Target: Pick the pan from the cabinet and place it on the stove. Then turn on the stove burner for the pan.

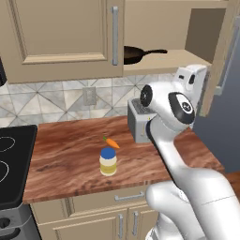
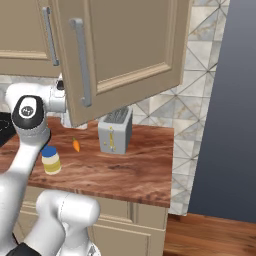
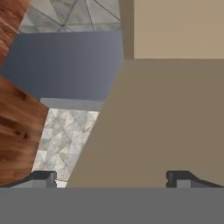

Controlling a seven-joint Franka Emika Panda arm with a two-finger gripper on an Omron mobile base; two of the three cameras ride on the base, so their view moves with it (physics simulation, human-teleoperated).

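The dark pan [image 1: 135, 54] lies on the shelf of the open cabinet [image 1: 187, 33], its long black handle pointing right. The cabinet's door [image 1: 220, 61] is swung wide open and also shows in the right base view as a door [image 2: 120, 50] with a silver bar handle. My arm's white hand [image 1: 191, 78] is raised below the shelf, beside that door and right of the pan. My gripper [image 3: 111, 179] is open and empty, facing a plain tan panel. The stove [image 1: 16, 161] is at the far left, with parts of white ring outlines showing; I cannot tell which is the stove burner.
On the wooden counter [image 1: 70, 154] stand a silver toaster [image 1: 139, 123], a small carrot [image 1: 111, 142] and a jar with a blue lid [image 1: 108, 161]. A tall grey-blue unit [image 2: 225, 110] bounds the counter on the right. Low cupboards with drawers [image 1: 117, 215] sit underneath.
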